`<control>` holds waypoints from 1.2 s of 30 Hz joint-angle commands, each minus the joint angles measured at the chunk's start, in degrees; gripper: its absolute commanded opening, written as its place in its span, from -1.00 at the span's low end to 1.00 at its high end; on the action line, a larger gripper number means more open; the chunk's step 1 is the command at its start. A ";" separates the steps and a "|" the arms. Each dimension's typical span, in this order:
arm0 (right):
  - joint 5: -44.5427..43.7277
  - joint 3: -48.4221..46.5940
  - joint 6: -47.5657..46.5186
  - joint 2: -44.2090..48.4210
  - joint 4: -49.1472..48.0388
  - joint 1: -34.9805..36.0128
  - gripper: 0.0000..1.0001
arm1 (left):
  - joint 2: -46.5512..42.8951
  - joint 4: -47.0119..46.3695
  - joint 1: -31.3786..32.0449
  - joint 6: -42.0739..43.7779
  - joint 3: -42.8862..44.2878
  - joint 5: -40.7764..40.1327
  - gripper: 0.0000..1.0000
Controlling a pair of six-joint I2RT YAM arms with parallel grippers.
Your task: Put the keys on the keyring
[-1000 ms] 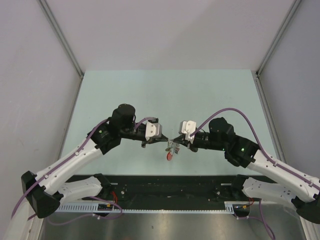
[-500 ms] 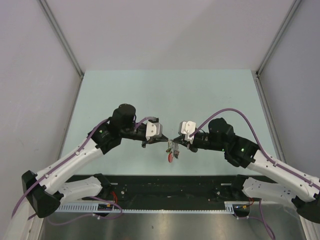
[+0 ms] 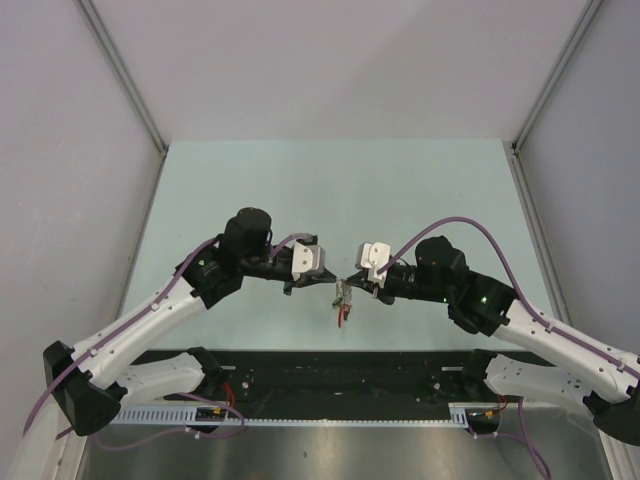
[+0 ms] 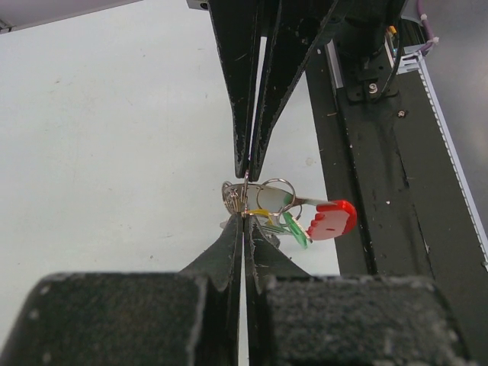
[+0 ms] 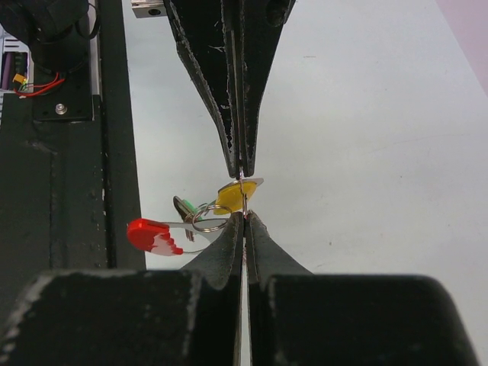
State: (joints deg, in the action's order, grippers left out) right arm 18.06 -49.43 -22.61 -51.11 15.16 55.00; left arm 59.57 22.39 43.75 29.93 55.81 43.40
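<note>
The left gripper [image 4: 244,227] had its fingers pressed tight together, pinching the thin wire of the keyring [image 4: 260,195]. The keyring hung in the middle, up off the table [image 3: 300,180], between the two grippers' tips. A green key [image 4: 294,227], a yellow key [image 5: 231,196] and a red key [image 4: 332,219] hung on it. The right gripper [image 5: 244,225] pinched the keyring too, fingers tight, just beside the yellow key.

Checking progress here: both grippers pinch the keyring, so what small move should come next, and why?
Probably hold both pinches and let the right gripper twist slightly, working the yellow key further round the keyring. The left gripper and right are shut tip to tip on the ring; the green key already hangs from it, while the yellow head sits right at the pinch.
</note>
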 commanded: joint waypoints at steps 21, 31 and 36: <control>-1.28 -1.64 0.11 1.10 -3.38 0.54 -1.00 | -0.07 -1.12 0.29 -0.58 0.96 0.72 -1.00; -3.04 -1.55 0.29 1.10 -3.56 0.54 -1.00 | 0.20 -1.12 0.29 -0.67 0.97 0.81 -0.99; -2.33 -1.46 0.29 0.93 -3.64 0.54 -1.00 | 0.37 -1.12 0.29 -0.67 1.05 0.99 -1.00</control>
State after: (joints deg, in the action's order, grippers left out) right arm 15.84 -49.43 -22.57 -51.09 15.11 55.18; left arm 59.94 22.00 43.75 29.39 55.81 42.44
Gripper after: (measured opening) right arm 0.010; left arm 0.005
